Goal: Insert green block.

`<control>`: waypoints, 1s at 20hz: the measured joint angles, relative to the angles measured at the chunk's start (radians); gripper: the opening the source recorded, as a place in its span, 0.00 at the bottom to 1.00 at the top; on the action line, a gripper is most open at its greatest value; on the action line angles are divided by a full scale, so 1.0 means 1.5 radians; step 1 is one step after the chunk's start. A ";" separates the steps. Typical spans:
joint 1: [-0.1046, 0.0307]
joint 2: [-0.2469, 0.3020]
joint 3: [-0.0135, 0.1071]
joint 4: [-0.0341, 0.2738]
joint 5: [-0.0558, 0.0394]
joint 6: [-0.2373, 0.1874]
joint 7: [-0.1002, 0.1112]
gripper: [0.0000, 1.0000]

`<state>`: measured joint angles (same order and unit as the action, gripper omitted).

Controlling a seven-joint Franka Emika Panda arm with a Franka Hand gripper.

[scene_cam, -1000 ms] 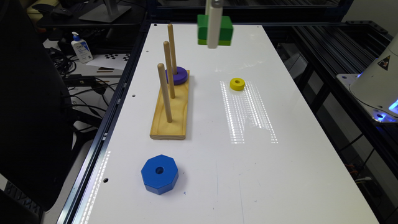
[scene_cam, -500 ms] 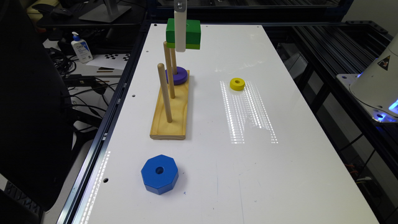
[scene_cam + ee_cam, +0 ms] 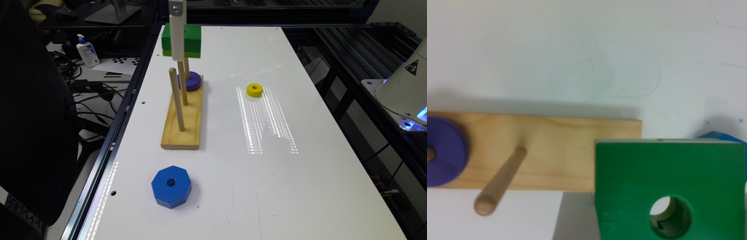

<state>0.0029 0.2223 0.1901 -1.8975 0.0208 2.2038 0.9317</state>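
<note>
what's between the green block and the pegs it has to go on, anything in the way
Nothing visible blocks it. The green block is held up in the air above the wooden peg base. The purple ring sits low on the far peg, and the other two pegs are bare.

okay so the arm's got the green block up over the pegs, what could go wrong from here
Misalignment is the main risk: in the wrist view the green block shows no peg top inside its hole, so lowering it could catch the rim and jam. A jam might tip or drag the wooden base. The three pegs stand close together, so the wide block might also knock the neighbouring peg.
</note>
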 joint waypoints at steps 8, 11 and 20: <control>0.001 0.007 0.002 0.011 -0.0020 -0.004 0.003 0.00; 0.001 0.007 0.002 0.011 -0.0021 -0.004 0.004 0.00; 0.001 0.020 0.005 0.015 -0.0043 -0.002 0.007 0.00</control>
<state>0.0051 0.2516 0.1980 -1.8752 0.0144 2.2012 0.9416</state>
